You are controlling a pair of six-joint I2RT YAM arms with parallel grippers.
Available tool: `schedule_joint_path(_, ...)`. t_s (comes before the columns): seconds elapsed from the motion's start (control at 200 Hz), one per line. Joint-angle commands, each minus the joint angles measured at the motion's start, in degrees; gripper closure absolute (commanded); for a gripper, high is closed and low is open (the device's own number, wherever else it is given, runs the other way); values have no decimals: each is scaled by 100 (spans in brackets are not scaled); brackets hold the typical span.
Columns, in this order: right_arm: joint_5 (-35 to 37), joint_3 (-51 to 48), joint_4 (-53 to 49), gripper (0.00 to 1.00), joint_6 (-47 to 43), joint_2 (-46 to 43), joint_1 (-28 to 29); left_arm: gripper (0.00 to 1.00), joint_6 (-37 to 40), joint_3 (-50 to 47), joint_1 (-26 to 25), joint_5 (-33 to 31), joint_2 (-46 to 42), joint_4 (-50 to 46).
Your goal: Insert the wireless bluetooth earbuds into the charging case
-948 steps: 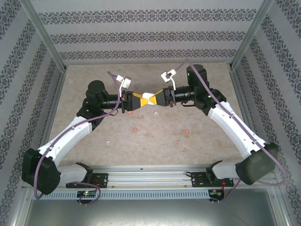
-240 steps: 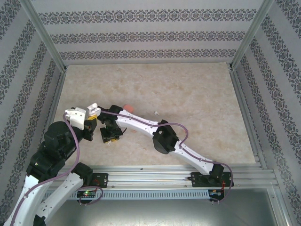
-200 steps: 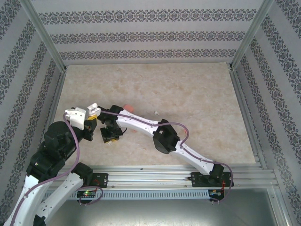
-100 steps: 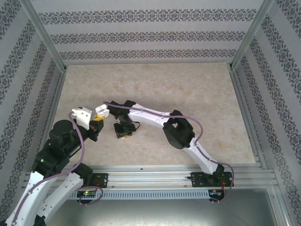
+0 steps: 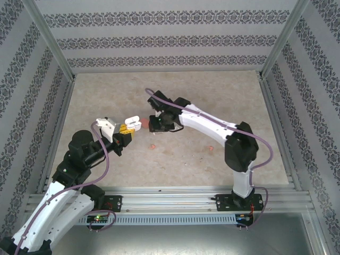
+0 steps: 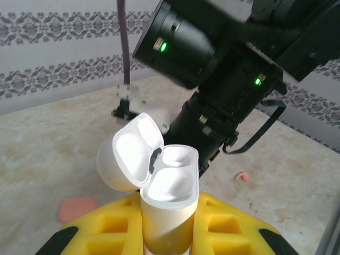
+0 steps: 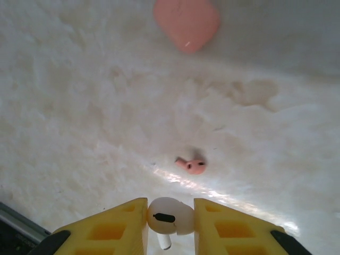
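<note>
Marbled beige tabletop (image 5: 212, 95) underneath; left gripper (image 6: 167, 234) clamps the open white plastic charging case (image 6: 170, 186), right gripper (image 7: 170, 228) pinches a white plastic earbud (image 7: 178, 219). Judged light and slick; grip the bulb.

A beige marbled table (image 5: 223, 95) sits inside patterned walls (image 5: 170, 40) (floral bands, aluminium posts (image 5: 51, 40)).

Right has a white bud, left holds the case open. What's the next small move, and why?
Probably ease the right gripper toward the white case in the left gripper, lining the white earbud up over one of its wells. The earbud is pinched between the right fingers, the lid stands open, both wells look empty, and the grippers are apart.
</note>
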Motion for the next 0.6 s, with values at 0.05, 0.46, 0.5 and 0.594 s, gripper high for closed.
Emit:
schedule_joint_path(0.05, 590, -435, 431, 74, -286, -896, -233, 100, -52, -198, -49, 660, 272, 1362)
schedule_joint_path(0.46, 878, -1727, 2163, 72, -807, -2739, -308, 100, -246, -301, -64, 698, 1299, 2790)
schedule_joint_path(0.5, 856, -1845, 2375, 72, -858, -2889, -307, 100, -286, -307, -65, 699, 1391, 2910)
schedule_joint_path(0.594, 753, -2167, 2893, 73, -976, -3227, -286, 100, -360, -338, -59, 755, 1586, 3272)
